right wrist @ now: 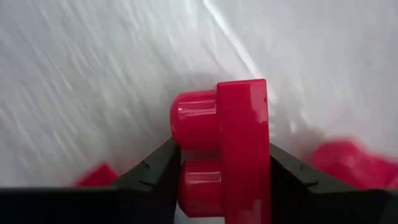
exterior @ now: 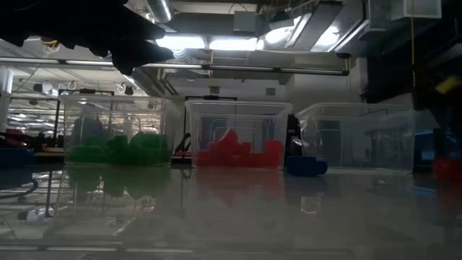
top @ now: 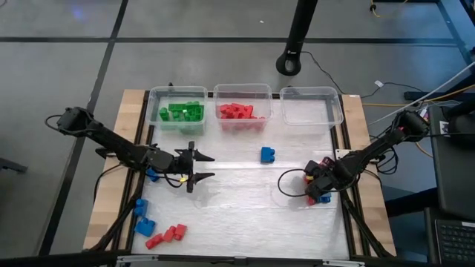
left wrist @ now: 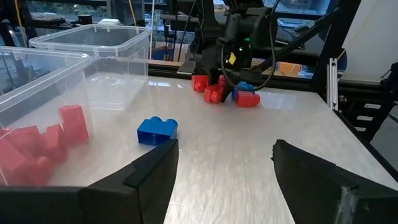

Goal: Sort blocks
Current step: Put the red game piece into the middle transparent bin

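My left gripper (top: 205, 167) hangs open over the table's middle left, touching nothing; in its wrist view a lone blue block (left wrist: 157, 130) lies ahead of the open fingers (left wrist: 224, 168). That blue block (top: 268, 154) rests flat on the table. My right gripper (top: 312, 187) is down in a small cluster of red and blue blocks (top: 320, 194) near the table's right edge, shut on a red block (right wrist: 224, 155). More blue blocks (top: 142, 216) and red blocks (top: 168, 235) lie at the near left corner. My right gripper pinches the red block between its two fingers, one finger (right wrist: 155, 174) on the stud side and the other on the underside. The block's studs (right wrist: 193, 115) point sideways across the fingers. Whether it is off the table cannot be told.
Three clear bins stand in a row at the far edge: the left one holds green blocks (top: 178, 111), the middle one red blocks (top: 241, 111), the right bin (top: 310, 106) holds nothing. A blue block (top: 152, 176) lies under the left arm. A black cable (top: 286, 182) loops beside the right gripper.
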You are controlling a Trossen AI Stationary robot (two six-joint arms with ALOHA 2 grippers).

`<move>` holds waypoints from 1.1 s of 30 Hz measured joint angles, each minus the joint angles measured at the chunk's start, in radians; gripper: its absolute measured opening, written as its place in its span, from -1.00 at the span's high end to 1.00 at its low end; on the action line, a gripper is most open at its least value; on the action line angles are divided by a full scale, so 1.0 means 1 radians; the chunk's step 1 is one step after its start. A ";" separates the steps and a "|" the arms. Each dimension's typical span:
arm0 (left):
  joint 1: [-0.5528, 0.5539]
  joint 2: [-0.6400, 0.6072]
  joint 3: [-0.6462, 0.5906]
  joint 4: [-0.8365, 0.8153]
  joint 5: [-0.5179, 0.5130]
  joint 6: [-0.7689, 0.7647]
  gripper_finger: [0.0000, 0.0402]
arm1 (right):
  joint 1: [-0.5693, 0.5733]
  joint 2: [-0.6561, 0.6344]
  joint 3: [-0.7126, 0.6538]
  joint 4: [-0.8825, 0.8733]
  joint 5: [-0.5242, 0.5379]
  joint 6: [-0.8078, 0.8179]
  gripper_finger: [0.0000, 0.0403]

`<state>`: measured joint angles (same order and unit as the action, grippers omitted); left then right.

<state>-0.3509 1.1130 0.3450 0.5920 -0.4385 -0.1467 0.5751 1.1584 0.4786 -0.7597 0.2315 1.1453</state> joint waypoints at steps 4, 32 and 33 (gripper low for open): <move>0.000 0.000 0.000 0.000 0.000 0.000 -0.22 | 0.000 -0.002 0.058 -0.001 0.063 -0.048 0.12; 0.000 0.000 0.000 0.028 -0.001 -0.013 -0.22 | -0.711 0.033 0.296 0.878 0.094 -1.425 0.11; 0.000 0.000 0.000 0.028 -0.001 -0.014 -0.22 | -0.742 0.048 0.296 0.920 0.073 -1.443 0.09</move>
<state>-0.3508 1.1133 0.3455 0.6196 -0.4396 -0.1608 -0.1670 1.2063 0.7742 0.1599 0.3044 -0.2976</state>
